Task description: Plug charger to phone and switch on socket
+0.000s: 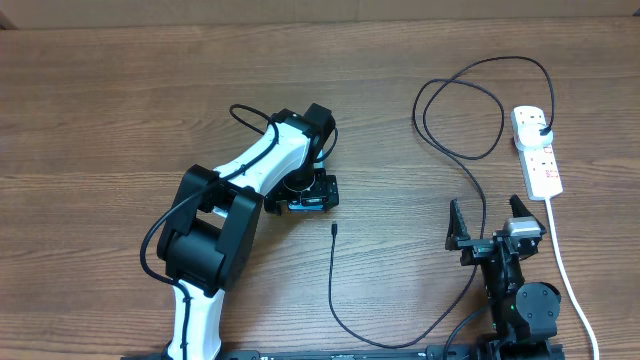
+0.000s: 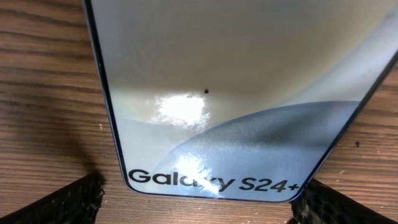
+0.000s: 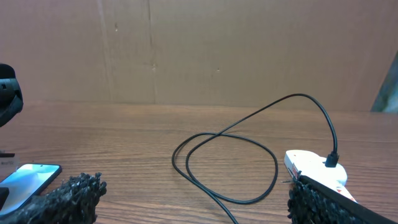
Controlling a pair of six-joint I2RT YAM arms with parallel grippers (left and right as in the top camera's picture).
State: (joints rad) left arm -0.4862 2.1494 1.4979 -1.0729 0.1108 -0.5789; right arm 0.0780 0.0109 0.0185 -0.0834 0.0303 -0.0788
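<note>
On the surface [image 1: 120, 100], phone [image 2: 236, 93] is lying under left end effector [image 2: 202, 200], open & empty; right end effector [image 1: 488, 222] is hanging open too. Charger tip [image 1: 334, 229] is lying near phone, unplugged; socket [image 1: 540, 165] switching prob. left to do

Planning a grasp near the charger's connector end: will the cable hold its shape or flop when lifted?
Likely floppy: the charger lies in loose curves and crossing loops on the table. Probably light, since it's thin. Its plug sits in the socket, so that end should tether it. If gripped away from the connector tip, the tip would likely droop.
</note>
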